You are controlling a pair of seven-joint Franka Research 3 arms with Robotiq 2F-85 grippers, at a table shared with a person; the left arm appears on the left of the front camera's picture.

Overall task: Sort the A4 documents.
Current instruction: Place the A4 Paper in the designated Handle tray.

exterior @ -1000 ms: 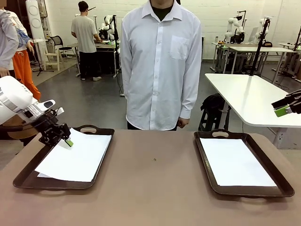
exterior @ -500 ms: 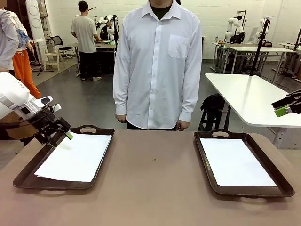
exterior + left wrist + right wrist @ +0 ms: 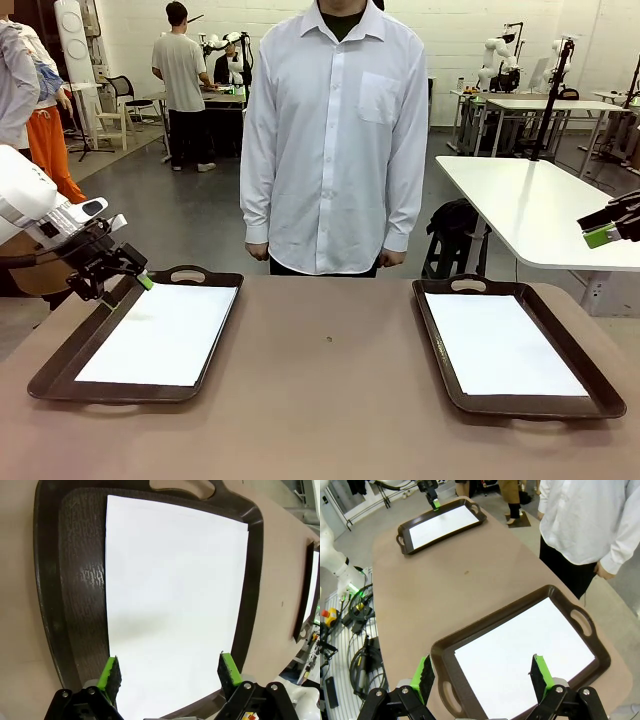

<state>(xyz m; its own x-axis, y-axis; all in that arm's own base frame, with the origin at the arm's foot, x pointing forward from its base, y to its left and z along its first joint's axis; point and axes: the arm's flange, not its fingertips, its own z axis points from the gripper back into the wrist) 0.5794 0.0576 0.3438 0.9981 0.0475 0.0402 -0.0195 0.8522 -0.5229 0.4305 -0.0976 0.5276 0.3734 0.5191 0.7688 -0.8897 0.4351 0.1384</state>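
Note:
White A4 documents (image 3: 160,335) lie flat in the dark brown left tray (image 3: 60,375). My left gripper (image 3: 135,280) hovers open just above that tray's far left corner, holding nothing. In the left wrist view the open left gripper (image 3: 170,672) looks down on the sheets (image 3: 175,590), which sit apart from the green fingers (image 3: 111,672). More white documents (image 3: 500,345) fill the right tray (image 3: 435,340). My right gripper (image 3: 605,233) hangs open high at the far right. In its wrist view the right gripper (image 3: 482,675) is well above the right tray's sheets (image 3: 525,660).
A person in a white shirt (image 3: 335,140) stands at the table's far edge between the trays, hands at their sides. The brown tabletop (image 3: 330,400) lies bare between the trays. The left tray (image 3: 442,522) shows far off in the right wrist view.
My left gripper opened and let go of the top sheet, which settled flat into the left tray. The gripper then drew back up and to the left. The right arm stayed still.

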